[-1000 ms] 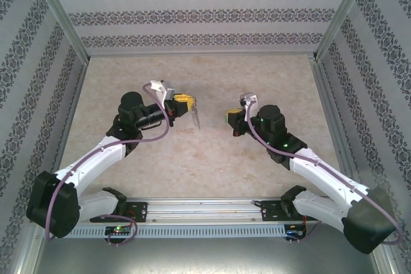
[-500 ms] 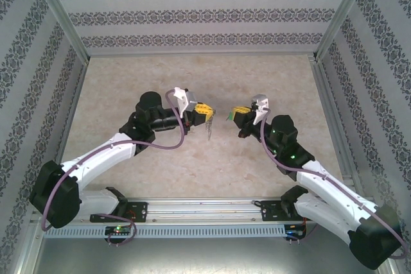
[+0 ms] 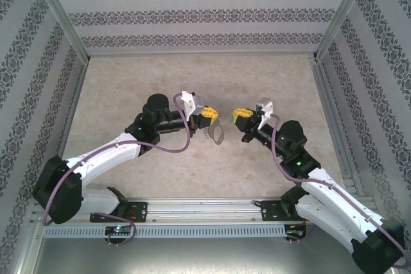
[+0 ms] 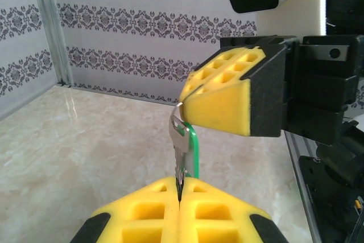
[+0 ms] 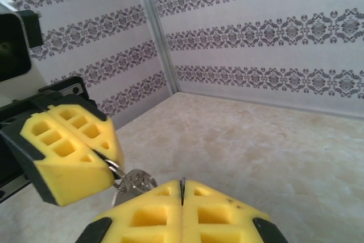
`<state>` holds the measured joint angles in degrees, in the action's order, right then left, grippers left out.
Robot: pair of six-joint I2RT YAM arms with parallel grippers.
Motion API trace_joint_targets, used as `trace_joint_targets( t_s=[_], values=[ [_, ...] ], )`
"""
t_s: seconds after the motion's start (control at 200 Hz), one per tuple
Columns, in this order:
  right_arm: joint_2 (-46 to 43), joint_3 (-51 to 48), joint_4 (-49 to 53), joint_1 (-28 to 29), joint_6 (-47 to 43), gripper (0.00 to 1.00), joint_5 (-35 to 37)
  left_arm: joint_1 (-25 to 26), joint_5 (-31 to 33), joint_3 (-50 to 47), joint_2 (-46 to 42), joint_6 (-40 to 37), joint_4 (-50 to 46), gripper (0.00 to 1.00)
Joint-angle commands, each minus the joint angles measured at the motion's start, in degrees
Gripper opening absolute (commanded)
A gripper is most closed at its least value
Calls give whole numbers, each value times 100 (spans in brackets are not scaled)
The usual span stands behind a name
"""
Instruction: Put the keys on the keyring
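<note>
While held aloft, keys [image 4: 195, 151] sit beside keyring [image 3: 217, 134]

Clenched left end effector [image 3: 209, 117] grasps the keyring, loop hanging under it. Clenched right end effector [image 3: 239, 115] pinches the keys, green tag just beside the loop, over the surface [image 3: 192, 75].

No legible text, labels, numbers — none readable

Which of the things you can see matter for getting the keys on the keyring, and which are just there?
For the job: keys, keyring, left gripper, right gripper.
Just there: table, patterned walls, base rail.
</note>
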<state>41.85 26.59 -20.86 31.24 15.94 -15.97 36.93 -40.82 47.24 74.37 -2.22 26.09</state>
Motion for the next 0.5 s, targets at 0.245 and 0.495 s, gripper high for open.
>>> trace_joint_targets(
  t_s=[0.245,0.495],
  values=[
    [155,61,-332,220,-146,0,-277,98,13,182,-16,-174,112,0],
    [250,188,-310,477,-317,0,-169,100,-10,140,-13,-159,105,0]
  ],
)
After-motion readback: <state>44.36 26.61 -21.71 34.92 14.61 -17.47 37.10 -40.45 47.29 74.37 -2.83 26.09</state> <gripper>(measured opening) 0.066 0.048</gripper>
